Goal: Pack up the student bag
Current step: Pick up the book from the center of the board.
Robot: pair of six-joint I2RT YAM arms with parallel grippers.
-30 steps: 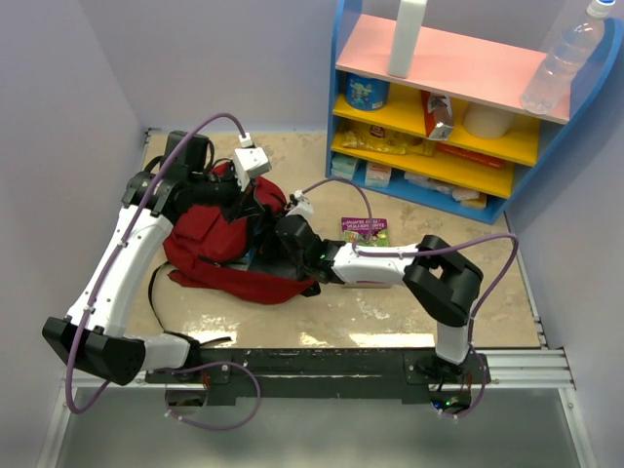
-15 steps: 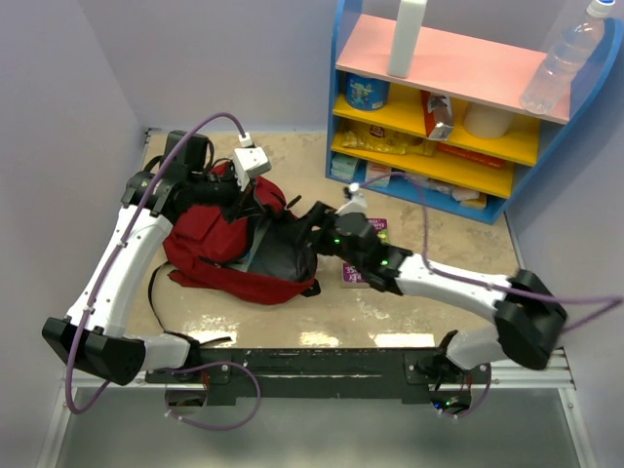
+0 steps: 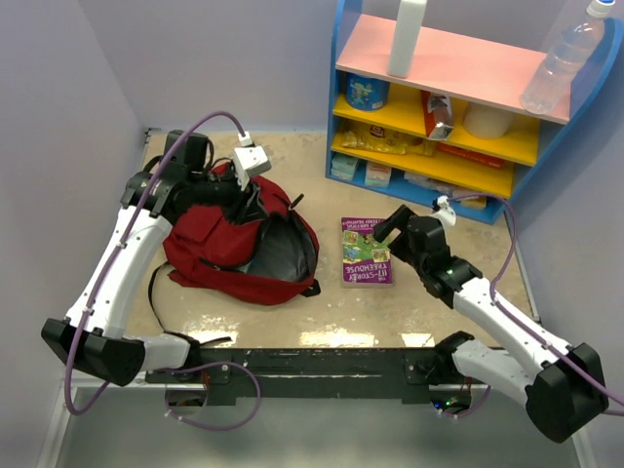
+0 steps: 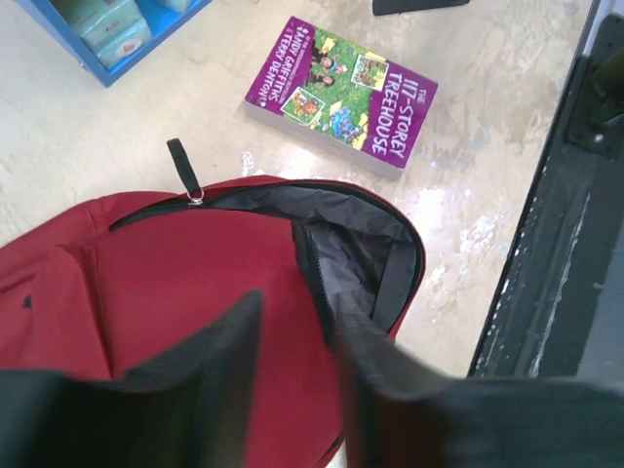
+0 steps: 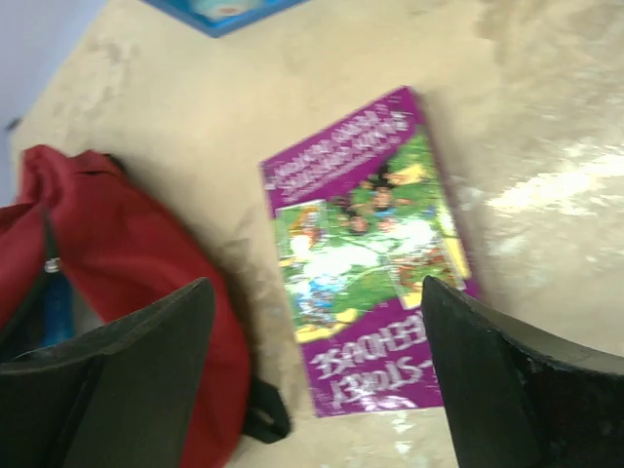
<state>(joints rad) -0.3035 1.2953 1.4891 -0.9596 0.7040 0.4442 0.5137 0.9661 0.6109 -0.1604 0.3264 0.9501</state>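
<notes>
The student bag (image 3: 219, 249) is a dark red backpack lying on the table at centre left, its grey-lined mouth (image 3: 285, 249) gaping to the right. My left gripper (image 3: 252, 203) hovers over the bag's top edge; in the left wrist view its blurred jaws (image 4: 297, 336) stand apart above the red fabric (image 4: 156, 273) and zipper edge, gripping nothing. A purple storybook (image 3: 366, 252) lies flat to the right of the bag. My right gripper (image 3: 390, 226) hangs wide open over it, and the book (image 5: 366, 253) shows between its fingers (image 5: 317, 292). A blue edge (image 5: 58, 314) shows inside the bag (image 5: 127, 253).
A blue shelf unit (image 3: 439, 117) with pink and yellow boards holds snacks, cans and boxes at the back right, with a white bottle (image 3: 408, 34) and a clear bottle (image 3: 565, 58) on top. Lilac walls close in on three sides. A black rail (image 3: 312, 363) runs along the near edge.
My right gripper drew out of the bag's mouth, swung right and opened over the book. My left gripper went from shut above the bag to partly open. The bag's mouth lies slack.
</notes>
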